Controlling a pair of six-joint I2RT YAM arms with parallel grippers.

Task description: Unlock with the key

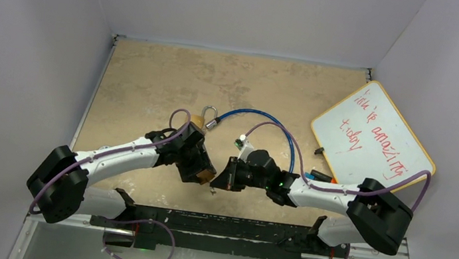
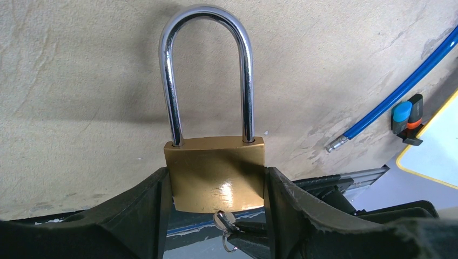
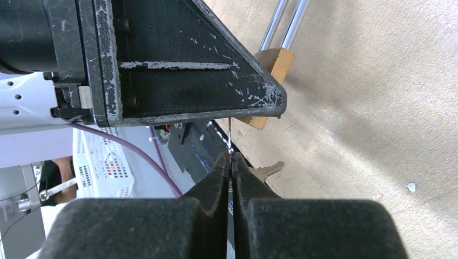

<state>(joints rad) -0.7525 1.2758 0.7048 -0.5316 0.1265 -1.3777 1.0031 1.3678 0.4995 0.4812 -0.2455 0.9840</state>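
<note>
Clamps the padlock by the two sides of its brass body in the left gripper, fingers spread to the body's width, shackle toward 12 o'clock in the left wrist view with both legs seated in the body. Pinches the key at the padlock's underside, 6 o'clock of the body, in the right gripper, fingers pressed together on its thin metal edge; a second key just beside at 3 o'clock. Works toward 6 o'clock of the bench middle, near the black rail along the near edge. Hemmed in at 9, 12 and 3 o'clock by white walls, with bare surface toward 12 and 10 o'clock up to them. Narrowed at 3 o'clock by an orange-rimmed whiteboard with a marker at its edge, and at 1 o'clock by a blue cable arcing just beyond the grippers, its metal tip on the bench at the padlock's 3 o'clock.
</note>
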